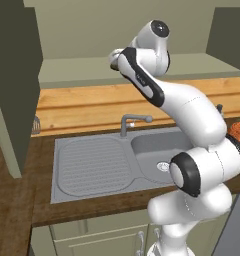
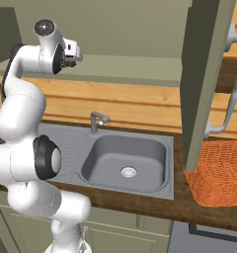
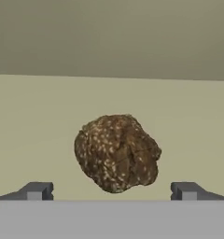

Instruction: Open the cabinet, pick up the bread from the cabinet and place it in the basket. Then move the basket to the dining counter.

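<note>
The bread [image 3: 117,153], a dark brown speckled lump, lies on the pale shelf of the cabinet [image 3: 34,116] straight ahead of my gripper [image 3: 111,192]. The gripper is open, its two dark fingertips [image 3: 37,191] set wide on either side of the bread and a little short of it, touching nothing. The arm reaches up into the open cabinet [image 1: 87,67], with the hand [image 1: 115,59] at the shelf's front edge. Both sage-green doors stand open, the left door [image 1: 14,85] and the right door [image 2: 205,79] with its silver bar handle [image 2: 232,89]. The orange basket [image 2: 220,174] sits on the worktop right of the sink.
A grey sink [image 2: 126,159] with a tap [image 2: 96,120] lies in the dark wood worktop [image 1: 12,200] under the arm. A light wood wall panel [image 1: 87,107] runs behind it. The open right door hangs over the basket's near left corner. Low cupboards [image 1: 92,240] sit below.
</note>
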